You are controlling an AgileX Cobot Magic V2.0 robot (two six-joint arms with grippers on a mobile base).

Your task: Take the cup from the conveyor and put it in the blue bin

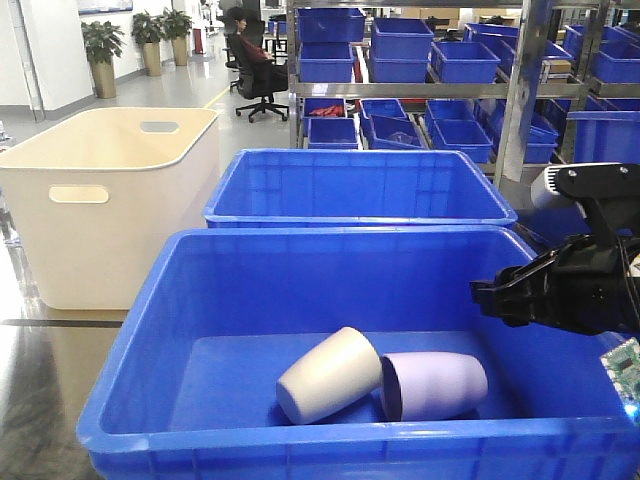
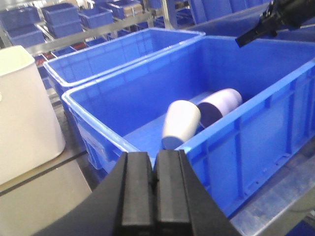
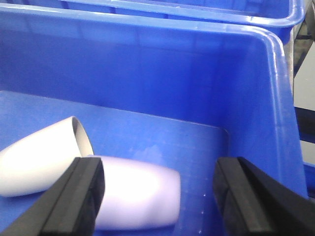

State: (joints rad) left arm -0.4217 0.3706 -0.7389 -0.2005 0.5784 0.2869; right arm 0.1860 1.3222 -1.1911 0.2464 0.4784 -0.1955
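Right gripper [image 3: 157, 191], jaws apart and empty, is hovering over the bin [image 1: 350, 440], lilac cup [image 1: 435, 385] lying at its 6 o'clock; release looks done, next calls for retreating to the conveyor; left gripper [image 2: 153, 184] is pressed together

**Two cups lying in the near blue bin**

Near blue bin [image 1: 150, 330] holding a cream cup [image 1: 328, 376] and a lavender cup [image 1: 433, 386], both on their sides, touching, near the front wall and right of centre. Right gripper [image 1: 484, 294] hanging over the bin's right rim, jaws apart. Second blue bin [image 1: 355, 188] just behind. Cream-white tub [image 1: 105, 205] at the left. Shelving with blue crates [image 1: 400, 45] beyond; seated person [image 1: 250, 55] far back.
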